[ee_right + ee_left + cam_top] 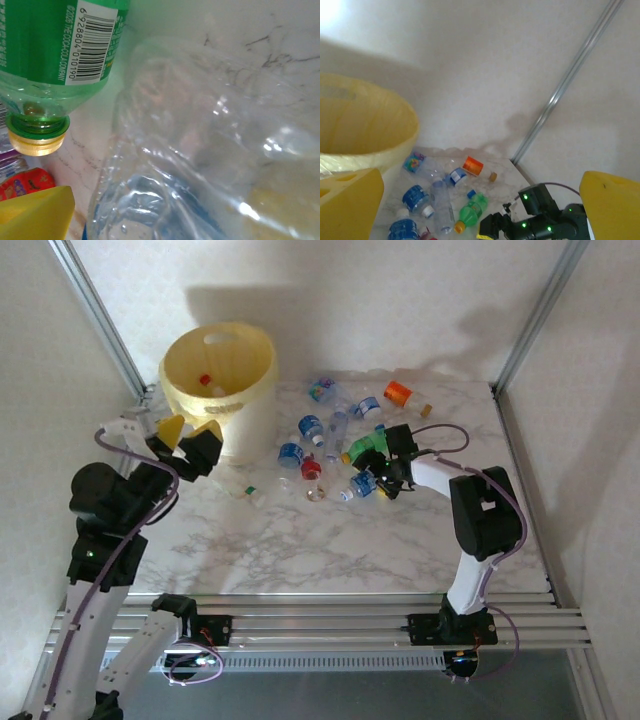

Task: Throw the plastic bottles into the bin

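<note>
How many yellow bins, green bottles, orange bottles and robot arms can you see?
Yellow bin: 1
Green bottle: 1
Orange bottle: 1
Robot arms: 2, the left arm and the right arm
Total: 5

Left pincer (pixel 480 202) gapes wide; bin (pixel 367 132) at left; plastic bottles (pixel 414 198) scattered on marble table (pixel 506 176).
</note>
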`<state>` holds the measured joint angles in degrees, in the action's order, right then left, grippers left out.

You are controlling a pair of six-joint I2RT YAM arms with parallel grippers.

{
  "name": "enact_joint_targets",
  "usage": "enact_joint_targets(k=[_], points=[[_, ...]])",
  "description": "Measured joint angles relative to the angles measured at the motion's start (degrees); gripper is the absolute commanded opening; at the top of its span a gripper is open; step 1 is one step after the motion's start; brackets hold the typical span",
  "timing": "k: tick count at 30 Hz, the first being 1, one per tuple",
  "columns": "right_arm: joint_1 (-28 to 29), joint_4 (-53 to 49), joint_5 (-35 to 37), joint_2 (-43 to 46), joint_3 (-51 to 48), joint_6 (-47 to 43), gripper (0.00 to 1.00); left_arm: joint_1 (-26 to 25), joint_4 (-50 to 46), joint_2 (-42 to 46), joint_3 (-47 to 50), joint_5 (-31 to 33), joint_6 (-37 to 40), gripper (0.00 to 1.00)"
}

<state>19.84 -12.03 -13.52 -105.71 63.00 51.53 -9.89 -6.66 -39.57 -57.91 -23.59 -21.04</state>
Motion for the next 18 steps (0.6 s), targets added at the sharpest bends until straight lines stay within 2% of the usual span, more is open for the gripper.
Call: enact_joint_targets(k=[7, 18], points=[[1.20, 3.72, 2.43, 2.95, -4.81, -1.86, 0.81, -5.07, 0.63, -1.46, 2.51, 1.07, -0.02, 1.00], [4.11, 2.19, 6.27, 7.78, -9.77, -5.64, 0.84, -15.04, 1.46, -4.74, 3.54, 6.51, 0.04, 1.00]])
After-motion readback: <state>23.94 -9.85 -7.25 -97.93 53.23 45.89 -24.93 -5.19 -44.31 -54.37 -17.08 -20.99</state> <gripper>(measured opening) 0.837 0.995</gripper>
